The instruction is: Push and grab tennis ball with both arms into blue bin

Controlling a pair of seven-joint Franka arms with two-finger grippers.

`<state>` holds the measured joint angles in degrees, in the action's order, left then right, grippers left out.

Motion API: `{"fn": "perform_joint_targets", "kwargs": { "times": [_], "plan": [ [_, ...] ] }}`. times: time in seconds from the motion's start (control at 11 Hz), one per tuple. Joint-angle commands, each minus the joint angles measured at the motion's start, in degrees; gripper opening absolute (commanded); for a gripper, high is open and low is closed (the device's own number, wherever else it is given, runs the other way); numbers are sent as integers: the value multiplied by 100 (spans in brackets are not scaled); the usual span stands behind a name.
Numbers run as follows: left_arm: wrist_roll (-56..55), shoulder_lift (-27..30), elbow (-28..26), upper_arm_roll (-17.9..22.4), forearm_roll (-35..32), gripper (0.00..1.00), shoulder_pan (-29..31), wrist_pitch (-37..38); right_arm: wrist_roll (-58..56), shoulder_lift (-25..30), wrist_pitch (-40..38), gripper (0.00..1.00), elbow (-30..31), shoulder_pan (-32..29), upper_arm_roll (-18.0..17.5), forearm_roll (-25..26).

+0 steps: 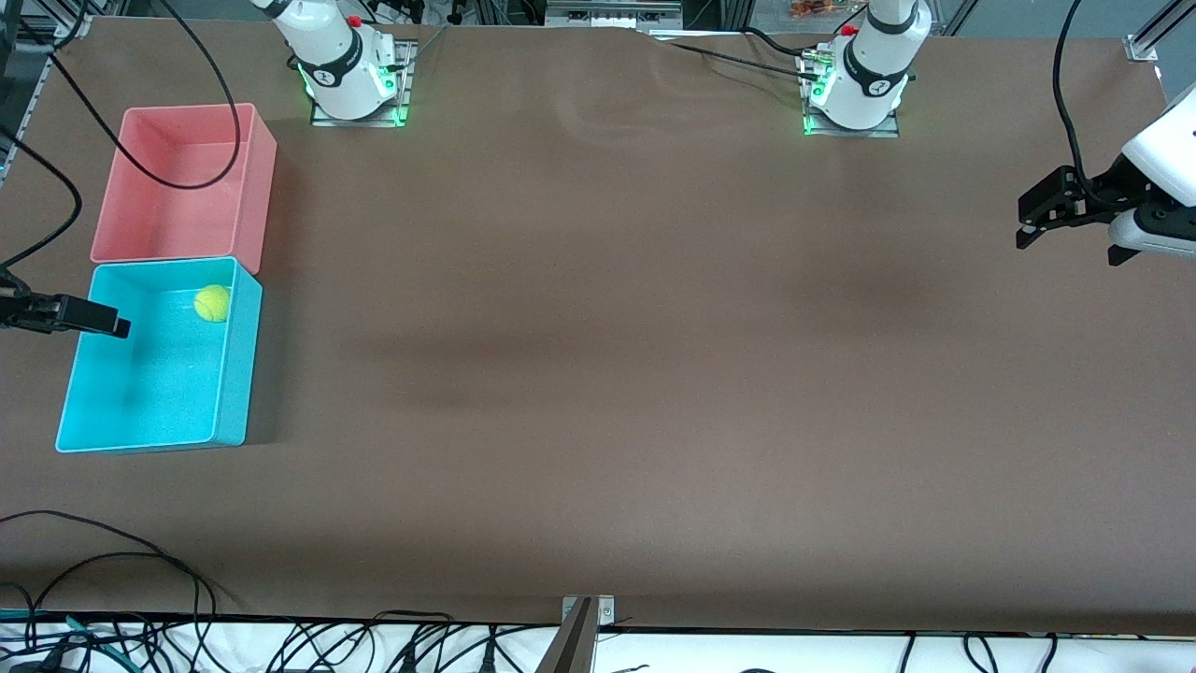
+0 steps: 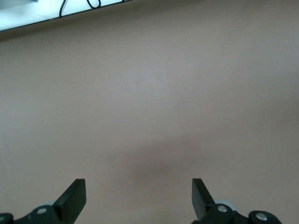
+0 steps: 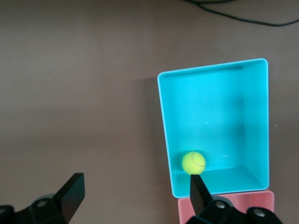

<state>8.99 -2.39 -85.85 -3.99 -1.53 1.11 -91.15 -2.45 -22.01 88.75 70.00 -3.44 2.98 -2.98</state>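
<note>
- The tennis ball (image 1: 212,303) lies inside the blue bin (image 1: 229,411), in the corner toward the pink bin (image 1: 257,187) and on the side facing the open table.
- The right wrist view shows the ball (image 3: 194,163) from above against the bin's (image 3: 166,140) floor, close to two walls; the front view cannot show whether it touches them.
- The pink bin sits just beside the blue bin, farther from the front camera; in the right wrist view only a sliver of it (image 3: 261,205) shows.
- The right gripper (image 1: 120,327) hangs over the outer rim of the blue bin at the right arm's end of the table, its fingers spread and holding nothing; most of the arm is cut off by the frame edge.
- The left gripper (image 1: 1028,224) hovers over the left arm's end of the table, well apart from the bins, fingers spread and empty; its arm is cut off at the frame edge.
- The left wrist view shows only bare table (image 2: 149,93) between the open fingertips (image 2: 74,198), with the table's edge and a cable in one corner.
- The table (image 1: 607,374) between the two grippers is a wide open stretch of brown surface.
- Loose black cables (image 1: 140,561) trail over the table edge nearest the front camera and across the pink bin.
</note>
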Motion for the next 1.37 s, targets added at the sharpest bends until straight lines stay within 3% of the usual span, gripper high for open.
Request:
{"fn": "perform_joint_targets", "kwargs": {
  "times": [0.0,0.27,0.46,0.82,1.09,1.28],
  "plan": [
    [-29,-95,183,-6,30,100,12,142,290,1829,1520,100,2664,1,-263,140],
    [-29,-104,183,-6,30,100,3,142,342,2191,1549,100,2904,194,-202,236],
    [-29,-104,183,-6,30,100,3,142,342,2332,1531,100,3010,684,122,439],
    [-29,-104,183,-6,30,100,12,142,263,2394,1461,100,2958,617,124,351],
    [-29,-104,183,3,21,100,12,142,237,2324,830,100,2687,538,115,351],
    [-29,-104,183,-6,21,100,12,142,237,2341,837,100,2677,538,124,342]
  ]
}}
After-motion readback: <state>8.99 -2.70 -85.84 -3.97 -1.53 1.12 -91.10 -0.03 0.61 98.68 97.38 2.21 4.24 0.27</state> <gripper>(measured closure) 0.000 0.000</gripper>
